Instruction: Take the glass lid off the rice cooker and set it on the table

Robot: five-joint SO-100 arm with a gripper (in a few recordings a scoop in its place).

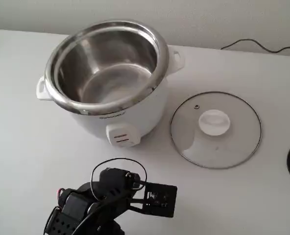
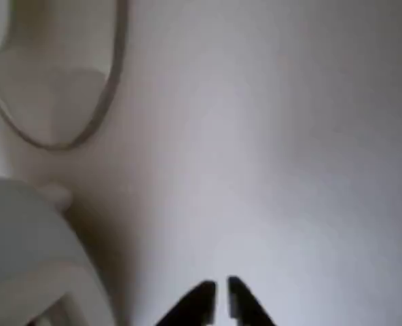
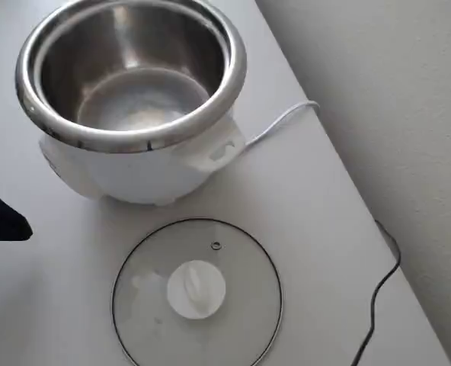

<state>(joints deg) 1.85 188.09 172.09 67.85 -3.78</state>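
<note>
Lying flat on table (image 1: 32,147), glass lid (image 1: 215,129) at gripper's (image 2: 221,299) ten o'clock in wrist view, well apart; fingers nearly together, empty.

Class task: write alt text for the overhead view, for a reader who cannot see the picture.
A round glass lid with a white centre knob lies flat on the white table, just to the right of an open white rice cooker whose steel inner pot is empty. A black cord runs along the back toward the table's right edge.
</note>
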